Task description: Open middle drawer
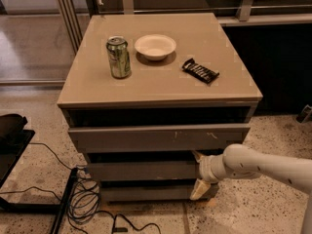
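Three drawer fronts under worktop (161, 84); middle drawer (141, 170) second down. Hand (198, 172) at its right end, fingers (199, 189) spread above and below. On top: one can (119, 57), one bowl (155, 46), one snack bar (200, 70).

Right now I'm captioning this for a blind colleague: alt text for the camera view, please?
The robot's gripper sits at the right end of the middle drawer, fingers spread above and below its front. On the cabinet top are a green can, a white bowl and a dark snack bar.
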